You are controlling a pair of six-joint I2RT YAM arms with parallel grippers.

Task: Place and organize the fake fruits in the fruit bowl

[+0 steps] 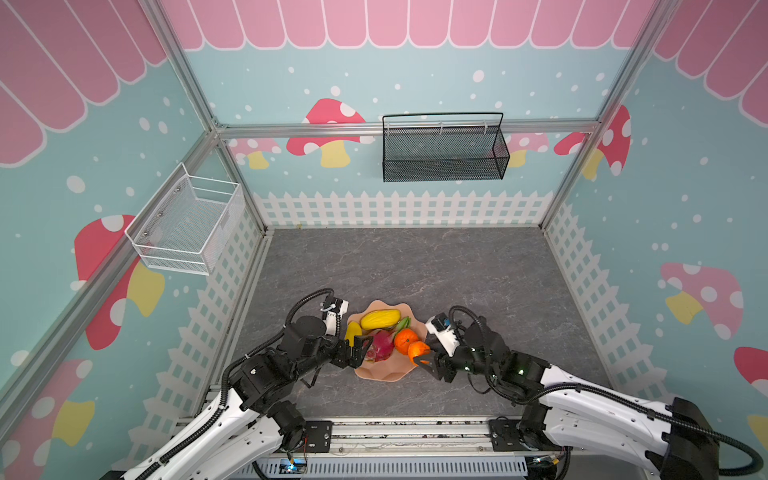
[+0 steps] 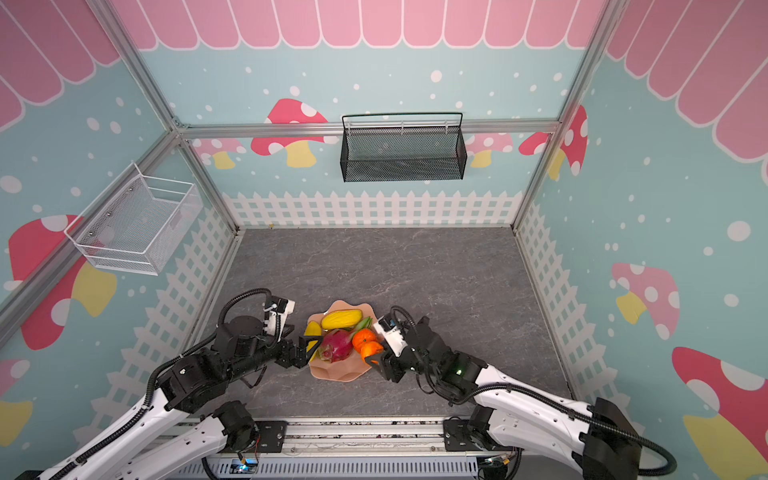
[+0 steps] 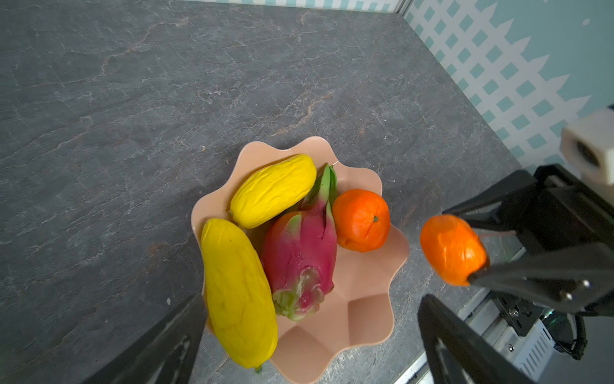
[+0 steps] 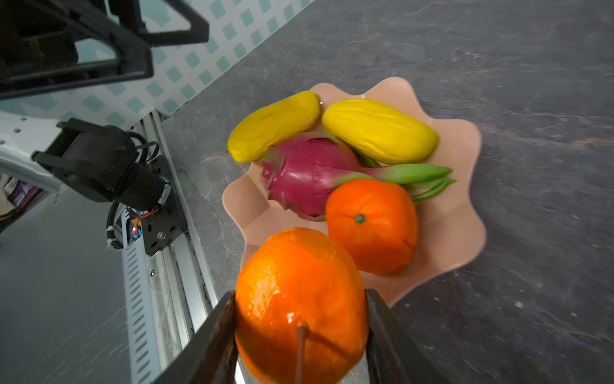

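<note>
Right claw grips an orange, one finger on each side, holding it at the right rim of the bowl, apart from the other fruit. Left claw is wide open and empty, hovering at the bowl's left rim above the longer yellow fruit, whose near end pokes out over the rim. Also in the bowl: second yellow fruit at the far side, dragon fruit in the middle against both yellow ones, second orange just right of it. Bowl sits on the counter near the front edge, about mid-width.
</note>
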